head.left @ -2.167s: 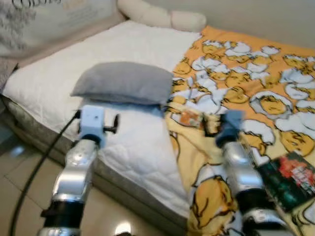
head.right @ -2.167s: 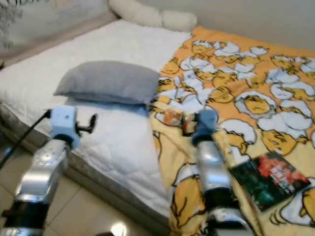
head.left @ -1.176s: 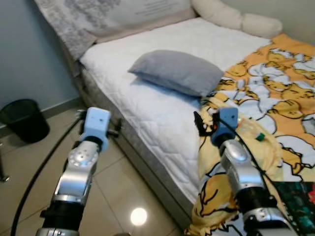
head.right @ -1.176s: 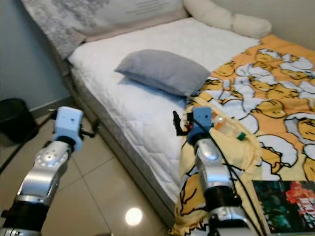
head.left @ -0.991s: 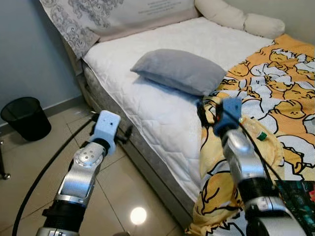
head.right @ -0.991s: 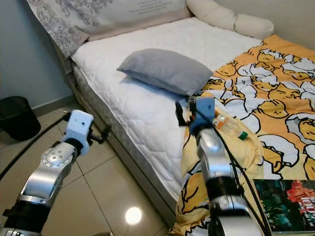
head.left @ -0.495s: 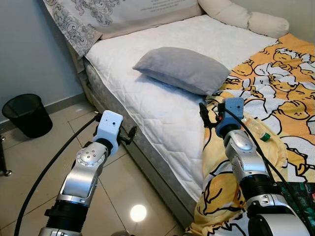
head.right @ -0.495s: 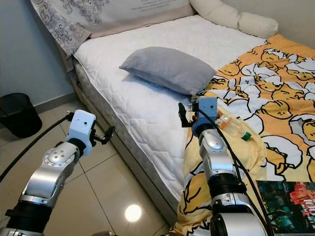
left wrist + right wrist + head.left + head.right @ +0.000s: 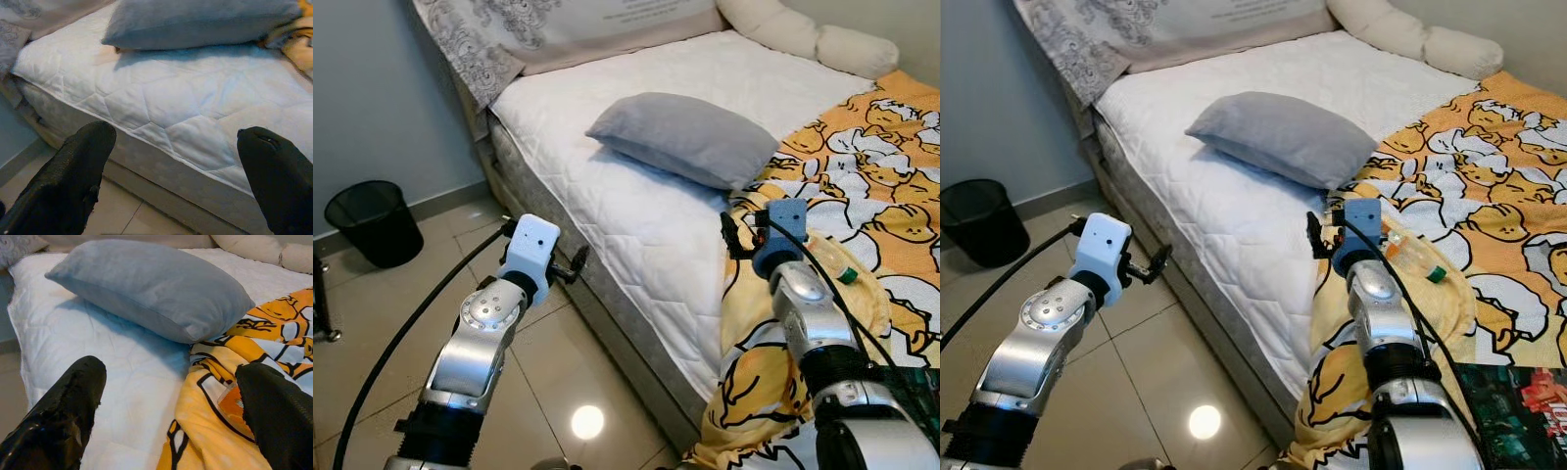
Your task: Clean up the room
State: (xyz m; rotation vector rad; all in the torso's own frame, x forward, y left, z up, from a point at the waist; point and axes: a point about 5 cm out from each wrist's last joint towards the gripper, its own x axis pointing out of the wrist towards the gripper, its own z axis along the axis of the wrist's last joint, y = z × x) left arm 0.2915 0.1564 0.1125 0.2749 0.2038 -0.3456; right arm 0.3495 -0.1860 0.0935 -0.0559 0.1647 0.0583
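Right wrist view showed the right gripper [image 9: 166, 416] with fingers apart, empty, over the blanket [image 9: 205, 431]. Since moments before, the robot had turned to the left; the plastic bottle [image 9: 1415, 257], right of centre, still lay uncollected beside that gripper.

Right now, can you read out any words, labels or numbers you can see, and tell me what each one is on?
No text is legible.
Patterned pillow at the head of the bed: a few lines of small print, too blurred to read.
Book on the yellow blanket: red lettering on the dark cover, cut off and too blurred to read.
Bottle on the blanket: orange label, nothing readable.
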